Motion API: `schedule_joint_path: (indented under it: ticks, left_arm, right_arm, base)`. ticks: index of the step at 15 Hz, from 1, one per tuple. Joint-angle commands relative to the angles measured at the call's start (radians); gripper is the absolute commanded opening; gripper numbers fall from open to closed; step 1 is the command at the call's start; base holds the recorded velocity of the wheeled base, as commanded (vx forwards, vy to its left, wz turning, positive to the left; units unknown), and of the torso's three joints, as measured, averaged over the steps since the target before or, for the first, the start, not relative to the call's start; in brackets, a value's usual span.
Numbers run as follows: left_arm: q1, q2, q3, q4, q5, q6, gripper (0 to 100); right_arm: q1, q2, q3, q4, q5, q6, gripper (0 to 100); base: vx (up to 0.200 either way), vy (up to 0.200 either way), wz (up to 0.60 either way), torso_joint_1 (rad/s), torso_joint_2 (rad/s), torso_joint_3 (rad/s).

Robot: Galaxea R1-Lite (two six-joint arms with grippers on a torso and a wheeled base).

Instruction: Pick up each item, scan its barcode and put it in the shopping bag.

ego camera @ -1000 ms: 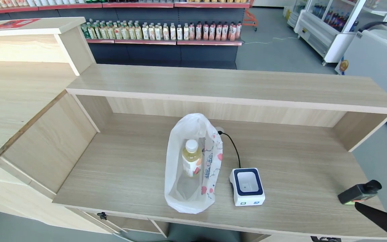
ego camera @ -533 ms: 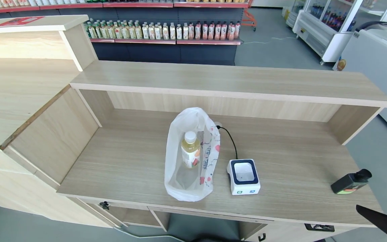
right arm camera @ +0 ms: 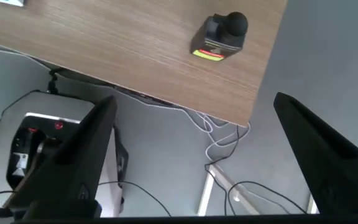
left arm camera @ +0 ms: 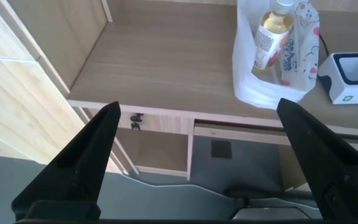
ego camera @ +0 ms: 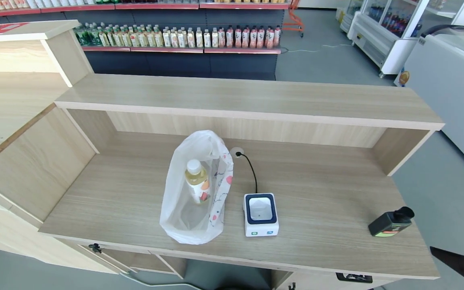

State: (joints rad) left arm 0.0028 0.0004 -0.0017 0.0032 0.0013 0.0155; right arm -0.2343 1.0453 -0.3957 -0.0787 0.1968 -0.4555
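A white plastic shopping bag point(ego camera: 196, 189) stands open on the counter with a yellow drink bottle point(ego camera: 197, 180) upright inside it. To its right sits the white and blue barcode scanner point(ego camera: 260, 214), its cable running to the back. A dark bottle with a green and red label point(ego camera: 390, 222) stands near the counter's right front corner. My right gripper point(right arm camera: 197, 162) hangs open above and off that corner, the dark bottle point(right arm camera: 224, 37) beyond it. My left gripper point(left arm camera: 197, 155) is open, in front of the counter, with the bag point(left arm camera: 272, 56) and the scanner point(left arm camera: 352, 76) beyond it.
The wooden counter point(ego camera: 320, 201) has a raised shelf point(ego camera: 256, 98) along the back and a taller side wall on the left. Store shelves with drinks and freezers stand behind. Cables hang below the counter's right corner point(right arm camera: 229, 134).
The head camera has shifted, so the whole scene slides left in the view. The bag, the bottles and the scanner keep their places on the counter.
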Motion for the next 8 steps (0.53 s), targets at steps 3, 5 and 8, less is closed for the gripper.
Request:
schedule_joint_path:
  ticks: [3, 5, 8]
  left_arm:
    - [0.000, 0.000, 0.000, 0.000, 0.000, 0.000, 100]
    - [0.000, 0.000, 0.000, 0.001, 0.000, 0.000, 100]
    - [0.000, 0.000, 0.000, 0.001, 0.000, -0.005, 100]
  right_arm:
    - [-0.017, 0.163, -0.054, -0.004, -0.097, -0.081, 100]
    - [-0.010, 0.194, -0.057, -0.006, -0.111, -0.087, 100]
    - [0.000, 0.271, -0.095, -0.006, -0.109, -0.170, 100]
  base:
    - [0.000, -0.200, 0.00, 0.002, 0.00, 0.004]
    - [0.000, -0.200, 0.00, 0.005, 0.00, 0.005]
    - [0.000, -0.067, 0.00, 0.002, 0.00, 0.002]
